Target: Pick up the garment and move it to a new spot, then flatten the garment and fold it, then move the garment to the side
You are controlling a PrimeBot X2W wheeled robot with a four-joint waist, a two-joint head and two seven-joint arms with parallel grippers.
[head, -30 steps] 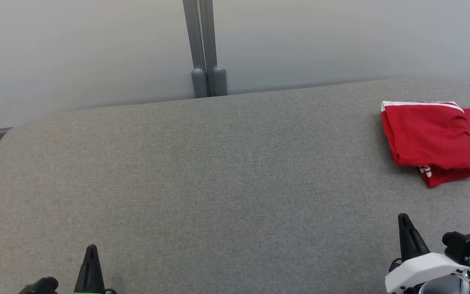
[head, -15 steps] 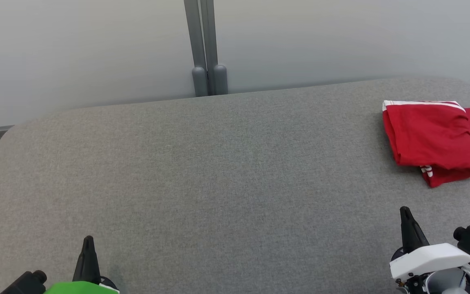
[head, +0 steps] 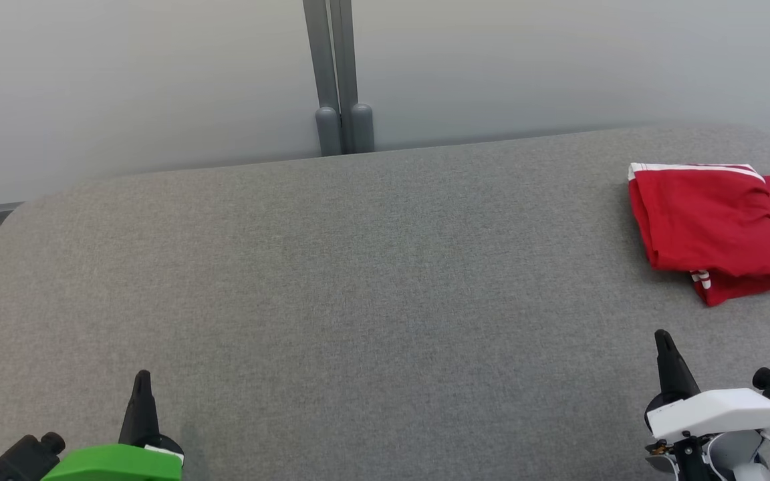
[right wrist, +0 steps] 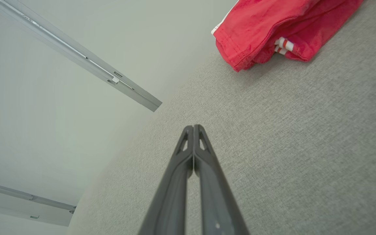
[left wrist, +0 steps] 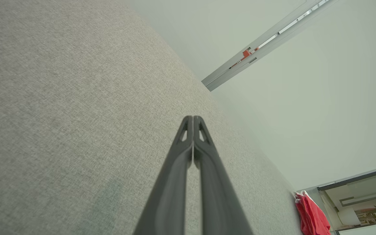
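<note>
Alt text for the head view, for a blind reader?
A folded red garment lies at the far right of a grey fabric surface. The left end effector and right end effector sit shut at the bottom corners, apart from it.

Grey fabric surface [head: 358, 267]; folded red garment [head: 706, 227] lying at far right edge

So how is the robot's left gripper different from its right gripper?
The left gripper has a green cover behind its fingers; the right gripper has a white cover. The right gripper sits fairly near the red garment; the left gripper is far across the grey surface from it. Both are shut, hold nothing, and point the same way.
</note>
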